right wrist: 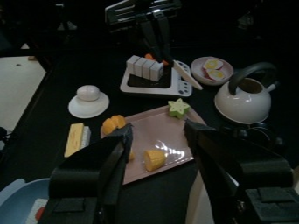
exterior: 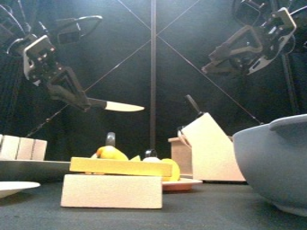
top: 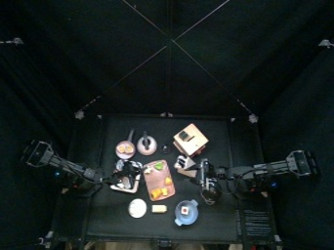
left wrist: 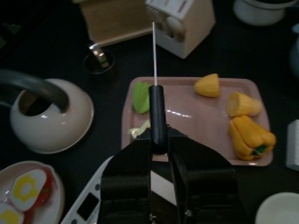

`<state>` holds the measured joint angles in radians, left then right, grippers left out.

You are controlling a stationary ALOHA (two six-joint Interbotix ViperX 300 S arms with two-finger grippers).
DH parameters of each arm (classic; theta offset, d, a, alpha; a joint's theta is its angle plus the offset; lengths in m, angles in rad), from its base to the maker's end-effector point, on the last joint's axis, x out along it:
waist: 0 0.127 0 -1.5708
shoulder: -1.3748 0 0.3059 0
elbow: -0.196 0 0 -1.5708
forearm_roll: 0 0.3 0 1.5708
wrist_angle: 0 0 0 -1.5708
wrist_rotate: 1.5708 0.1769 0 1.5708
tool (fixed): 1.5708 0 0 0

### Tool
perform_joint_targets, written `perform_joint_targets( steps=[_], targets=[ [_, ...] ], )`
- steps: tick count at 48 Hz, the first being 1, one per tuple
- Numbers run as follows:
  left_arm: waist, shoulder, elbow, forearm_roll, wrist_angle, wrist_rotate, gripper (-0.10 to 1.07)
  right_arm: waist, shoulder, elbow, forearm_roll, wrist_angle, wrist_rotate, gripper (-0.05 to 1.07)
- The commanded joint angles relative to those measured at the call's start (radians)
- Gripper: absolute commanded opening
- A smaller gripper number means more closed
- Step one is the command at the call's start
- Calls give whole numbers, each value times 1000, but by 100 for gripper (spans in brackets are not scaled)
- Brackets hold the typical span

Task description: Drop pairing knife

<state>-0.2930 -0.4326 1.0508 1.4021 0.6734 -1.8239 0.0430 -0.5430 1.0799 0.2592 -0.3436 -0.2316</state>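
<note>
One black robot hand, the left hand (left wrist: 158, 149), is clamped on the small black-handled knife (left wrist: 156, 83), up above the pink cutting board (left wrist: 187, 114). The right hand (right wrist: 158, 140) hangs apart, holding nothing.

The left arm comes in from the left and hangs raised above the surface, its wrist bent so the left gripper (exterior: 74, 94) slants down toward the middle. Its jaws are partly closed, clamped on the handle of a knife (left wrist: 156, 83) whose blade juts out level ahead of them, toward the right in the front view. The right arm comes in from the right and is lifted high, its wrist angled down and leftward. The right gripper (exterior: 216, 61) hangs in the air with its jaws spread apart and nothing between them
</note>
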Motion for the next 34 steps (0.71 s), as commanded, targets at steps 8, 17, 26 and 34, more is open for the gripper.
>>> perform_joint_targets(
  steps=[8,17,26,34],
  targets=[
    [3,-48,40,-137,135,0,33,8,-12,-2,17,-9,-2,86],
    [-2,-91,106,-198,126,-2,33,9,-11,3,15,-9,-2,86],
    [-3,-112,135,-199,94,-6,34,9,-3,2,17,-14,-2,86],
    [-3,-112,133,-199,91,-8,39,9,3,0,17,-15,-2,86]
  ],
)
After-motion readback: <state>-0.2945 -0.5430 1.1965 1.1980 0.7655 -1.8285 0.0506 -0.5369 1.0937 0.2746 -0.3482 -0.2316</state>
